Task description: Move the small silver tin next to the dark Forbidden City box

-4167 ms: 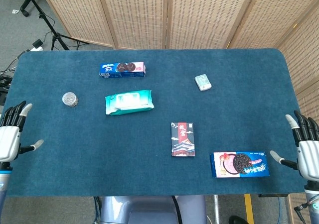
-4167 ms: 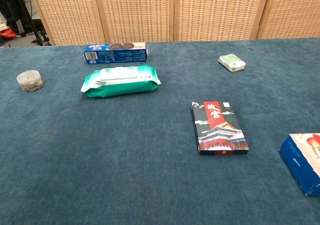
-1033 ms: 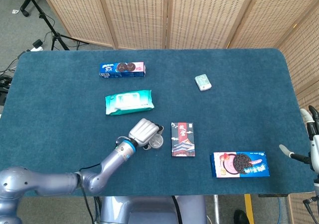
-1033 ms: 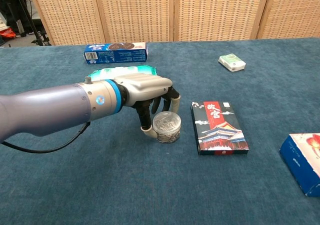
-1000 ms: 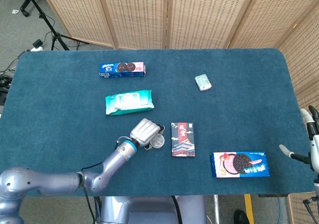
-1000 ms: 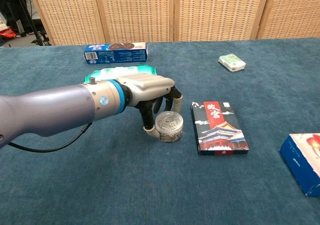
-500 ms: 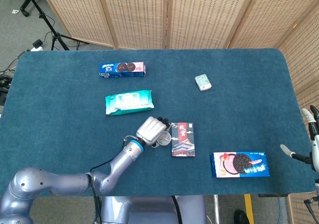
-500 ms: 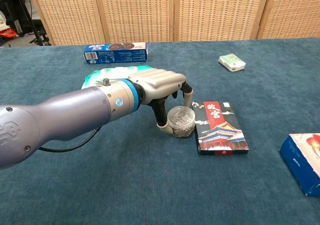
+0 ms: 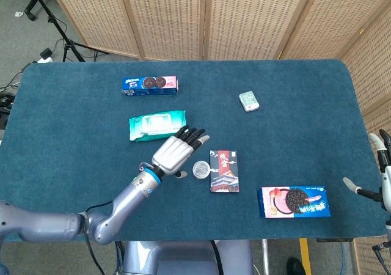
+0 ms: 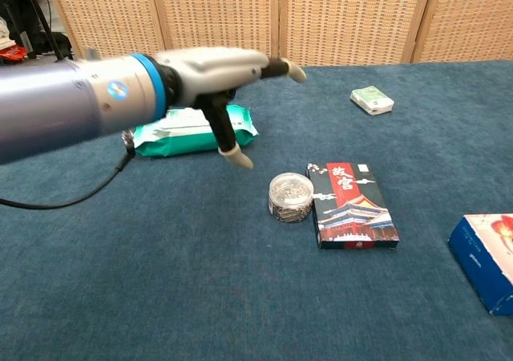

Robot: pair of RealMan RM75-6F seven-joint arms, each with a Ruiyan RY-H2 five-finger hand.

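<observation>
Tin [image 10: 291,196] sits released beside the Forbidden City box [image 10: 350,204]; left hand [image 9: 176,152], fingers spread and empty, above-left; retreat should follow.

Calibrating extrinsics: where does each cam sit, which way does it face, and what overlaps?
Head view: high above the near table edge, looking steeply down; shows the left hand, its arm, and the right hand at the table's edge.
Chest view: lower, but well above the table, facing across the table toward the wicker screens; shows the left hand only.
Shared: small silver tin beside the Forbidden City box, wipes pack.
</observation>
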